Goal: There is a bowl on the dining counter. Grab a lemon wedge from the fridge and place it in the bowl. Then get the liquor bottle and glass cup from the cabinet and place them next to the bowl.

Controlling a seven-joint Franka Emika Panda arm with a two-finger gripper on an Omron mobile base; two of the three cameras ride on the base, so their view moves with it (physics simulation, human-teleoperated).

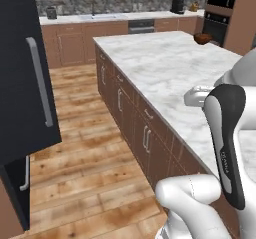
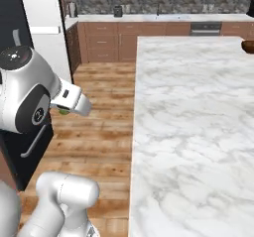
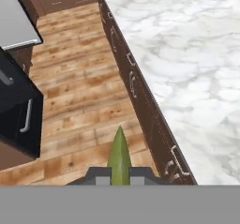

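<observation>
My gripper (image 3: 119,175) is shut on the lemon wedge (image 3: 119,153), a thin yellow-green sliver standing up between the two dark finger tips. It hangs over the wooden floor just beside the dining counter's (image 3: 187,54) drawer fronts. In the right base view a green bit of the lemon wedge (image 2: 64,111) peeks out under the white hand. The dark-brown bowl (image 1: 202,38) sits at the far right corner of the dining counter (image 1: 165,68), and the bowl (image 2: 248,46) shows cut by the right edge. The black fridge (image 1: 25,83) stands at left with its door swung open.
Wooden floor (image 1: 85,133) runs between the fridge and the island. The fridge's lower drawer (image 3: 21,115) with a grey handle is at left. A back counter (image 1: 90,18) with a sink lies far ahead, and black wall ovens (image 1: 220,13) stand at the far right.
</observation>
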